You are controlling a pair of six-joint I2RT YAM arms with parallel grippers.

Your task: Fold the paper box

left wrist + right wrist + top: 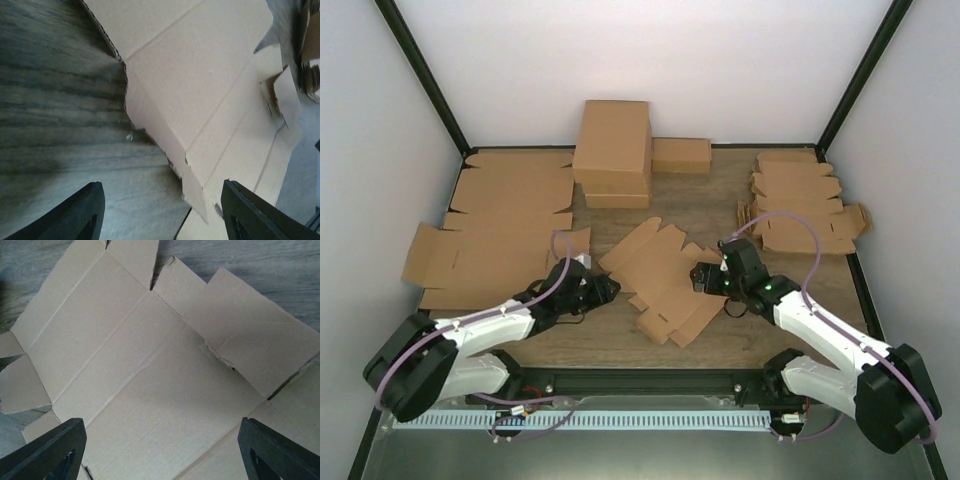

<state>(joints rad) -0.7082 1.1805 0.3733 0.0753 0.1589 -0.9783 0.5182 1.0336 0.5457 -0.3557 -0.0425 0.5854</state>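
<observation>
Both arms reach low and forward over the table (620, 345). The left arm (490, 325) has its jaws open at the edge of the paper box (660, 280), and the right arm (820, 325) has its jaws spread wide just above it, nothing held. The blank lies flat mid-table between them. I reckon it's light, thin and springy at the creases, so I'd pinch an outer flap near its fold line, not the middle panel.

Overhead view: bright, even light; the white back wall (650, 60) is washed out. The flat brown cardboard blank (660, 280) casts only faint shadow. Left wrist view: dark shadow on the wood-grain desk (55, 115) left of the blank; clutter right of it is blurred. Right wrist view: glare-free, with the black fingers (45, 452) of the right gripper (161, 425) soft.
</observation>
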